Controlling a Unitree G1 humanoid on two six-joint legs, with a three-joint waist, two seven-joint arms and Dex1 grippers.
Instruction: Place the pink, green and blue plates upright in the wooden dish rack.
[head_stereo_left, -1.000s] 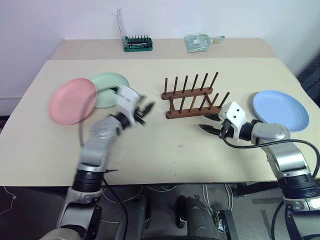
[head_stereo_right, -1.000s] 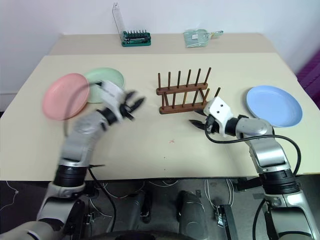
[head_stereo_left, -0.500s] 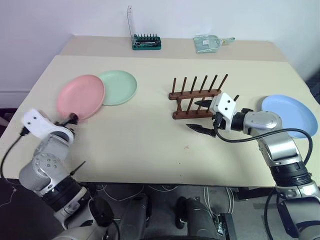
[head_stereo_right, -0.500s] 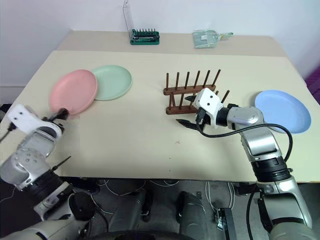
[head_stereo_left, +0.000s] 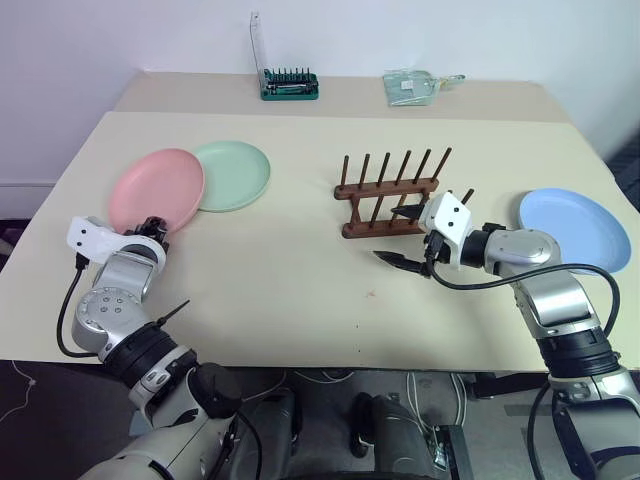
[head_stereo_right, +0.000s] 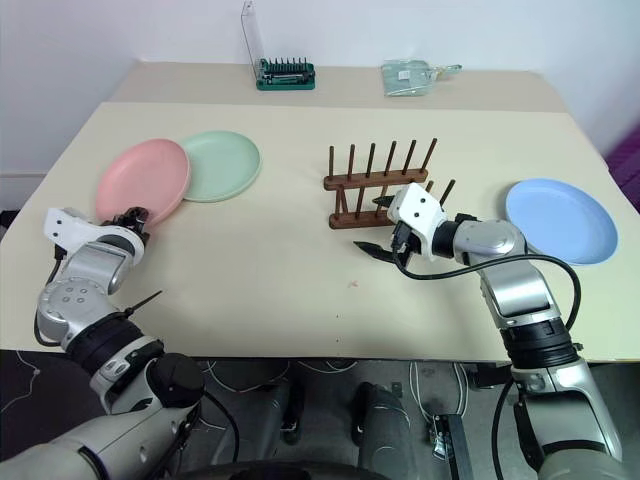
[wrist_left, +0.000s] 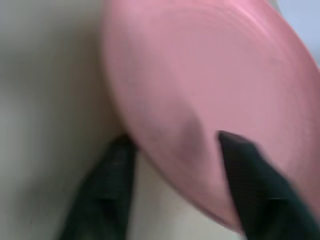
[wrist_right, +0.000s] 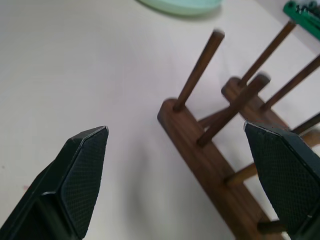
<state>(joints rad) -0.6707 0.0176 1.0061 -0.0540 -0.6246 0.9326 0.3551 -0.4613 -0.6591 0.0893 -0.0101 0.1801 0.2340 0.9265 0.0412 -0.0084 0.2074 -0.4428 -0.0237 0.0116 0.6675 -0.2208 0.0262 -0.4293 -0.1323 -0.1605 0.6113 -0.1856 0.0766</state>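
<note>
We see a beige table (head_stereo_left: 300, 290) against a white wall, with wide bare room in front of the wooden rack (head_stereo_left: 390, 195). The rack stands empty near the middle. Left of it the pink plate (head_stereo_left: 155, 190) lies flat, overlapping the green plate (head_stereo_left: 235, 175); right of it the blue plate (head_stereo_left: 575, 228) sits near the table's edge. Our left gripper (wrist_left: 175, 155) straddles the pink plate's near rim, fingers either side. Our right gripper (head_stereo_left: 405, 235) hovers spread wide just before the rack's right end.
</note>
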